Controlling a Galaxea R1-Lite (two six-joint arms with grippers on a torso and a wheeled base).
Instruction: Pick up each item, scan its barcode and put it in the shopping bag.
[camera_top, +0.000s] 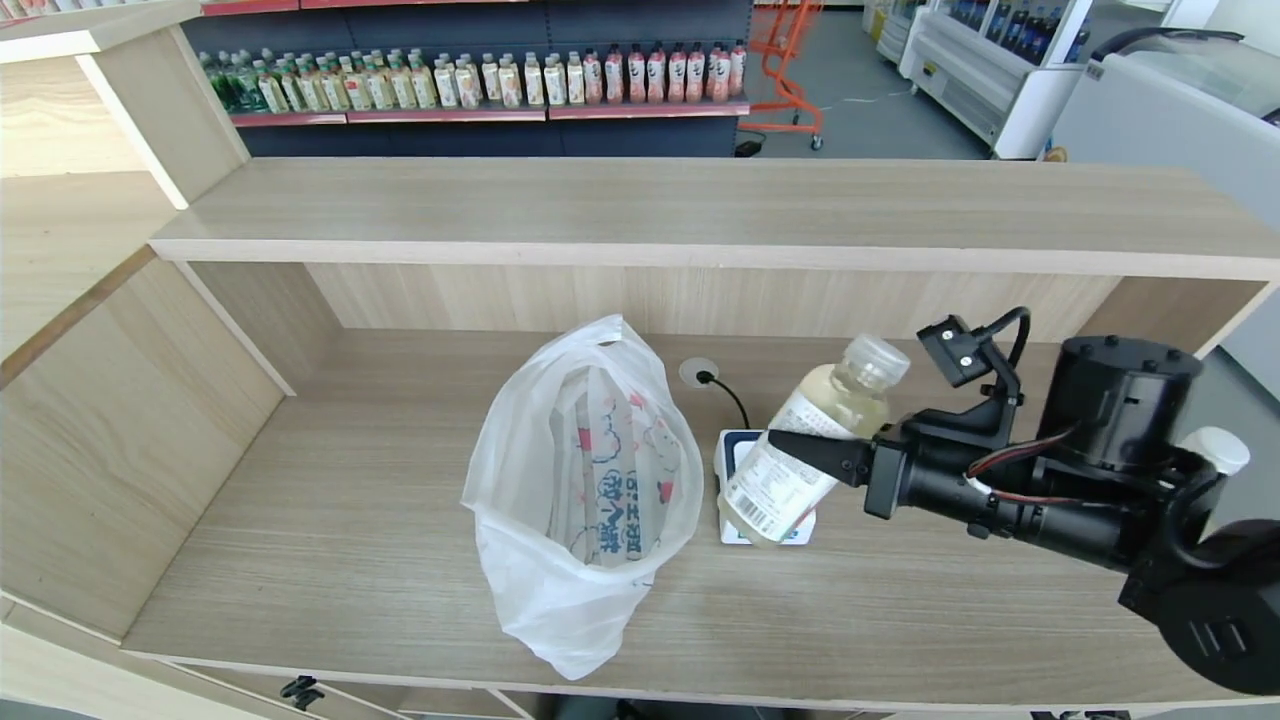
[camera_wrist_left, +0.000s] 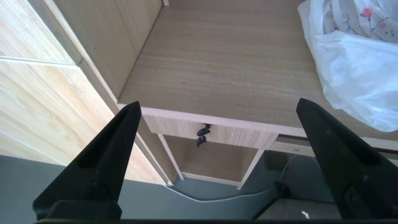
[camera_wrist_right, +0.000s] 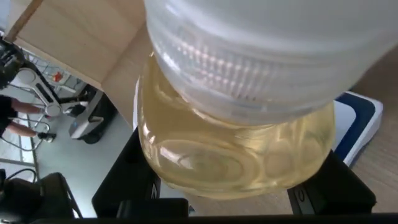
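Note:
My right gripper (camera_top: 815, 450) is shut on a bottle (camera_top: 812, 445) of pale yellow drink with a white label and clear cap. The bottle is tilted, its base just above the white-and-blue barcode scanner (camera_top: 728, 452) on the counter, barcode end facing down. In the right wrist view the bottle (camera_wrist_right: 236, 149) fills the frame from the cap side, with the scanner (camera_wrist_right: 360, 121) beyond it. The white plastic shopping bag (camera_top: 585, 490) stands open left of the scanner and holds a printed package. My left gripper (camera_wrist_left: 217, 155) is open, hanging off the counter's front left edge, with the bag (camera_wrist_left: 351, 62) to one side.
A raised wooden ledge (camera_top: 700, 210) runs behind the counter, and a side wall (camera_top: 110, 440) closes its left end. The scanner's black cable (camera_top: 725, 392) goes into a hole at the back. Bare counter (camera_top: 330, 520) lies left of the bag. A drawer key (camera_wrist_left: 202, 134) hangs under the front edge.

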